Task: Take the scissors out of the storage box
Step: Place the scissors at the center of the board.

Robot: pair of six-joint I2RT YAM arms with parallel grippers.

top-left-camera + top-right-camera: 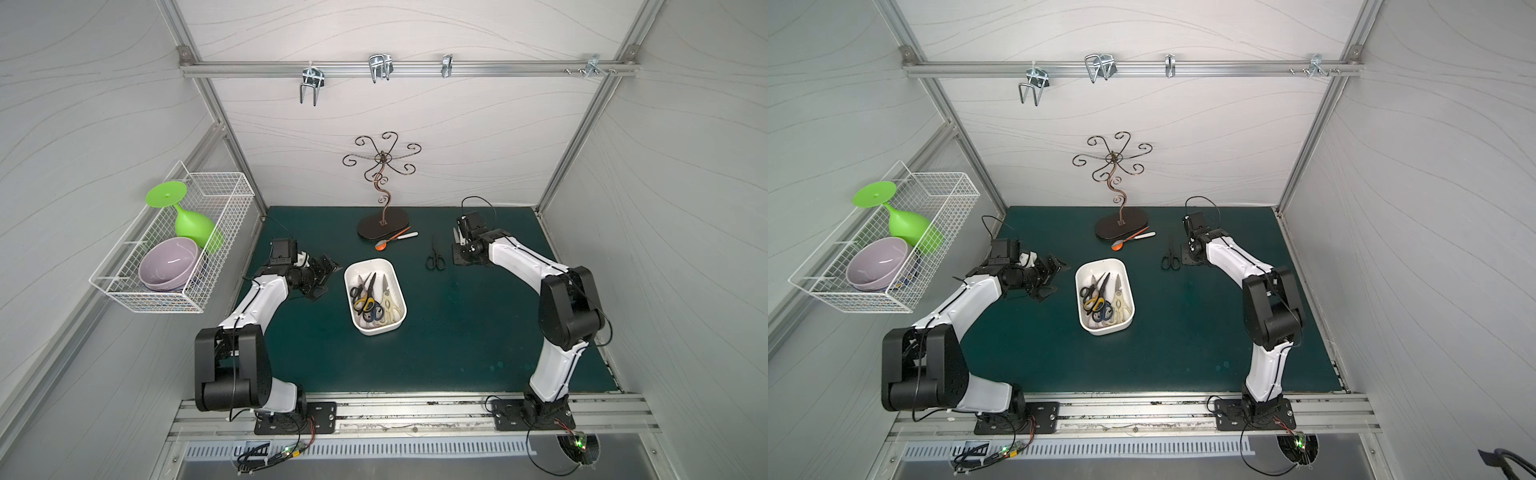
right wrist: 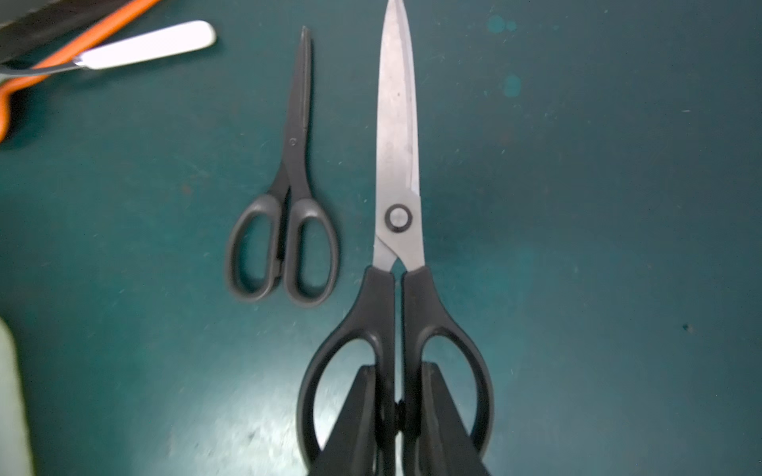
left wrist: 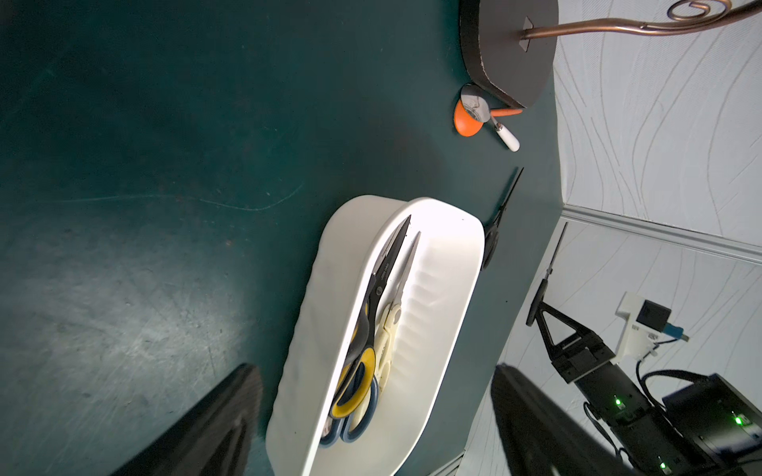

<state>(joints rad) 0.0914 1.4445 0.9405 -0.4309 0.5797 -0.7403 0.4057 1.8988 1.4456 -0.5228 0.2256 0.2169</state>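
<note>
Where the left wall carries one white wire basket [image 1: 220, 189], it holds one green goblet [image 1: 195, 226] and one purple bowl [image 1: 168, 264]. Next, the left gripper [image 1: 328, 277] stands with jaws wide apart and nothing between them, just left of the storage box [image 1: 380, 329]. That single box sits mid-way across the green mat [image 1: 457, 332]. Inside, four pairs of scissors can be told apart: a black-handled pair [image 1: 356, 291], a yellow-handled pair [image 1: 365, 303], a blue-handled pair [image 1: 376, 312] and cream shears [image 1: 390, 309]. They overlap, so a firm total cannot be given.

Behind the box stands one scrolled metal stand [image 1: 384, 226], with two spoons at its base: an orange spoon [image 1: 381, 246] and a white-handled spoon [image 1: 409, 235]. Further right, one small black pair [image 1: 435, 255] lies flat on the mat, outside the box. Just beside it, the right gripper [image 2: 398, 366] is clamped on the handles of one larger black pair [image 2: 398, 144], also outside the box, with its blades pointing toward the back of the mat.
</note>
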